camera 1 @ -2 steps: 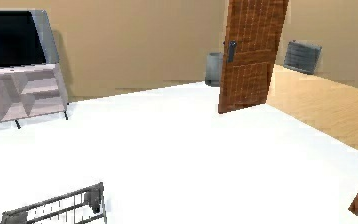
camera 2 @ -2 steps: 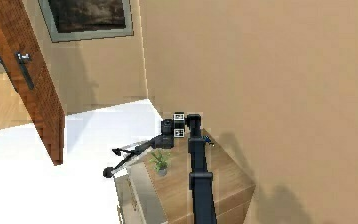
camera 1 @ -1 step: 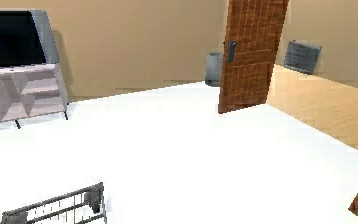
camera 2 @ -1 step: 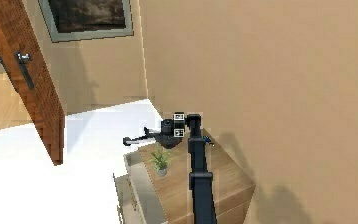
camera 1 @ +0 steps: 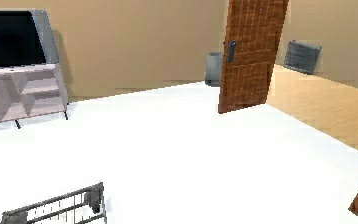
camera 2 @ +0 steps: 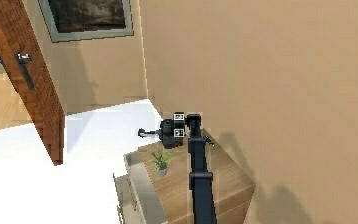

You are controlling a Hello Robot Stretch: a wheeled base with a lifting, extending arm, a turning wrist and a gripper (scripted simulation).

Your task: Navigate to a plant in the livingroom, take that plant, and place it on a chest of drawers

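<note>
Reaching arm (camera 2: 198, 180): a dark square bar rising from the bottom edge of the arm side view, just right of the middle. It crosses above the chest of drawers.
Tool (camera 2: 142, 131): a dark body at the arm's far end, left of two small white squares with black marks. Its thin fingers point toward the view's left, against white floor.
Tool state: the fingers are in plain view, clear of the plant, and hold nothing.
Plant (camera 2: 161, 162): small and green, in a pale pot. It stands upright on the chest's top, near the back left corner and just left of the arm.
Chest of drawers (camera 2: 232, 180): a brown wooden top over a pale front, set against the tan wall.
Door (camera 2: 32, 90): brown wood with a dark handle, at the arm side view's left. In the forward view it stands ajar right of the middle.
Framed picture (camera 2: 87, 15): dark, on the wall at the top of the arm side view.
Television (camera 1: 17, 40): a dark screen on a white stand (camera 1: 27, 95), at the forward view's left.
Grey bin (camera 1: 213, 67): on the floor, just left of the door.
Wire rack (camera 1: 57, 208): grey, at the forward view's bottom left, on white floor.
</note>
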